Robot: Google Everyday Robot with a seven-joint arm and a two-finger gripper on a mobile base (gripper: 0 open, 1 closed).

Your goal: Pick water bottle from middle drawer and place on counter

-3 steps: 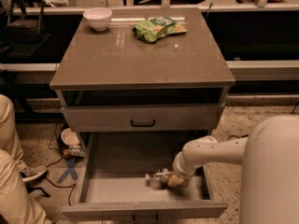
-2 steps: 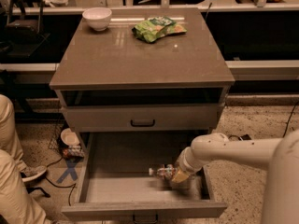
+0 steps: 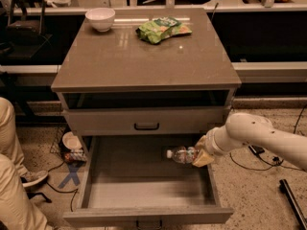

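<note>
- Gripper hangs over the right side of the open drawer, its fingers pinched on the base end of the water bottle.
- Bottle lies level, white cap pointing to 9 o'clock, well clear of the drawer floor.
- Holding it by one end means the free end may sag or swing, so raise it slowly and straight up, past the shallower drawer front at 12 o'clock.
- Counter offers bare surface in its middle; aim there, away from the snack bag at 1 o'clock and the bowl at 11 o'clock.
</note>
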